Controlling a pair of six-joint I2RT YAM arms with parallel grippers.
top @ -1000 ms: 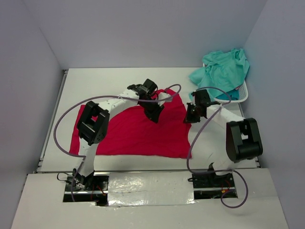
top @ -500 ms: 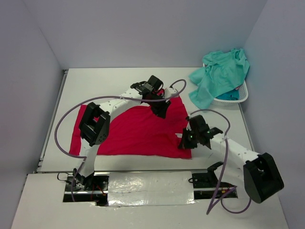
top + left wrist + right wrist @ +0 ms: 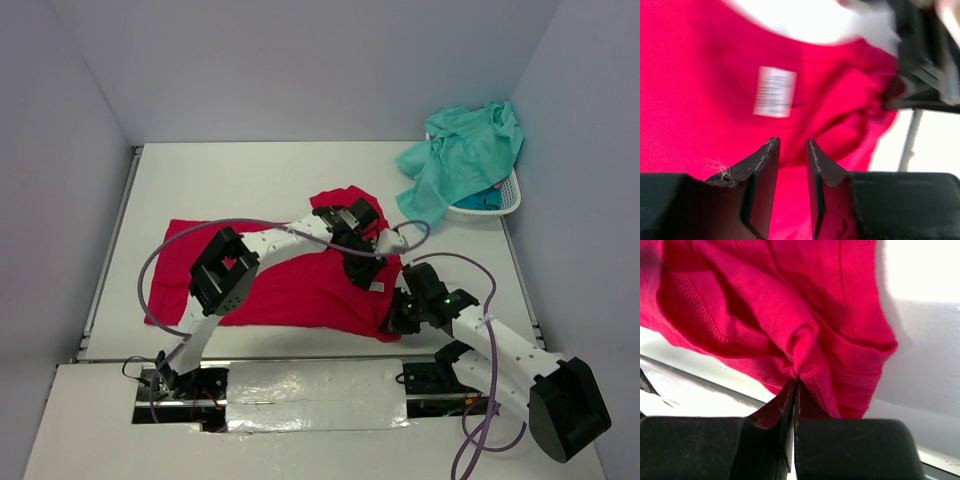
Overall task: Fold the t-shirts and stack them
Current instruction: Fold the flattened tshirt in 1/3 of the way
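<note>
The crimson red t-shirt lies spread on the white table, its right side rumpled. A white label shows on it. My left gripper hovers over the shirt's right part. Its jaws stand a narrow gap apart with only red cloth showing below them. My right gripper is at the shirt's near right corner, shut on a bunched fold of the red cloth. A light mint-teal t-shirt is heaped over the basket, with a darker teal-blue one under it.
A white lattice basket stands at the far right against the wall. The table's near edge runs just below the red shirt. Grey walls close the left, back and right sides. Purple cables loop off both arms.
My right arm swung from near the basket down to the shirt's near right corner. My left gripper moved right and nearer across the shirt, and its jaws widened. The shirt's right side bunched up.
</note>
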